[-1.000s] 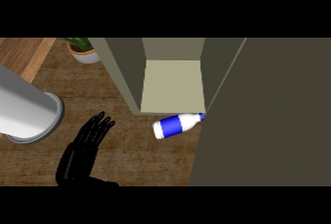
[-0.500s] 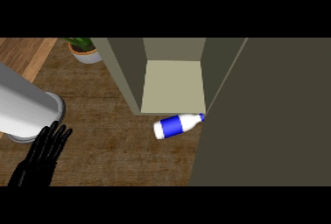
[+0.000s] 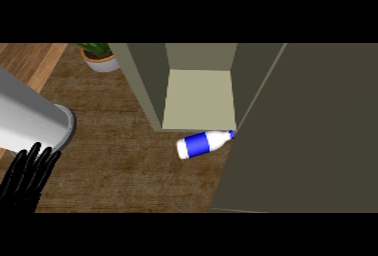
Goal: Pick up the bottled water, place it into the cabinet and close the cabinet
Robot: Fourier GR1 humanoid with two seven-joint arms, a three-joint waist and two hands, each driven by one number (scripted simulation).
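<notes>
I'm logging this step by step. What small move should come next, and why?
Probably bring the left hand right across the counter toward the bottled water. The bottle lies on its side just outside the open cabinet, untouched, and the hand is open at the lower left, well apart from it.

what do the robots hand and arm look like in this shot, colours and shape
Only one hand shows, at the view's lower left: solid black, with long slender fingers and no visible markings or cables. A large smooth light-grey cylinder crosses the left edge just above it, and is a separate object with a round base. The other hand is out of view.
</notes>
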